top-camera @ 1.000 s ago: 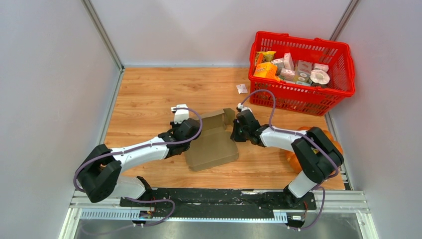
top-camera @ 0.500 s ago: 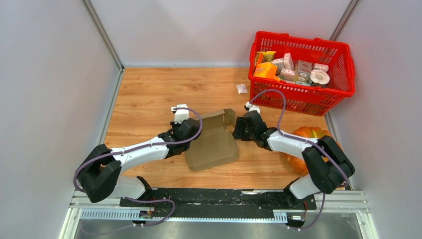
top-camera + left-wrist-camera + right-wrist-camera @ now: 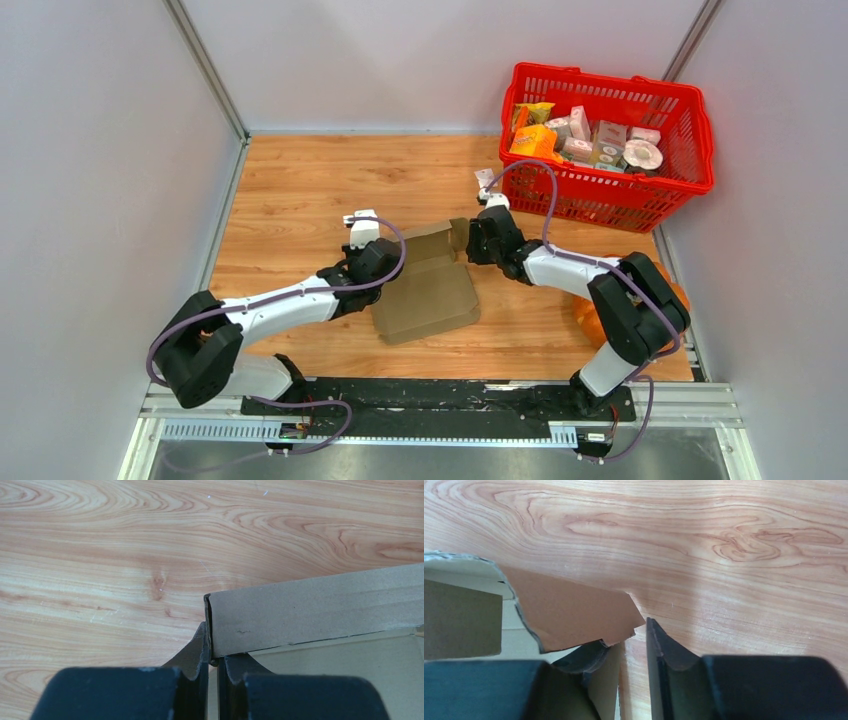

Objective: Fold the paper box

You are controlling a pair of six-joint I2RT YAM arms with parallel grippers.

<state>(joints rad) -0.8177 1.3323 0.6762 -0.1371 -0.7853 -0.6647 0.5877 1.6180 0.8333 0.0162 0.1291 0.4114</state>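
The paper box point(image 3: 428, 290), plain brown cardboard, lies half folded on the wooden table between both arms. My left gripper point(image 3: 384, 266) is at its left side. In the left wrist view that gripper point(image 3: 214, 655) is shut on the corner of an upright cardboard wall point(image 3: 320, 605). My right gripper point(image 3: 471, 241) is at the box's far right corner, beside a raised flap point(image 3: 456, 234). In the right wrist view its jaws point(image 3: 631, 642) stand open with bare table showing in the gap. The flap point(image 3: 574, 612) lies over the left finger, its corner reaching into the gap.
A red basket point(image 3: 676, 185) full of small printed packages stands at the back right. An orange pumpkin point(image 3: 584, 318) sits behind the right arm's elbow. A small white sachet point(image 3: 484, 177) lies just left of the basket. Grey walls close both sides.
My right gripper has gone from shut to open, drew back a little to the right, then came in at the far right flap. The left gripper and the box have stayed put.
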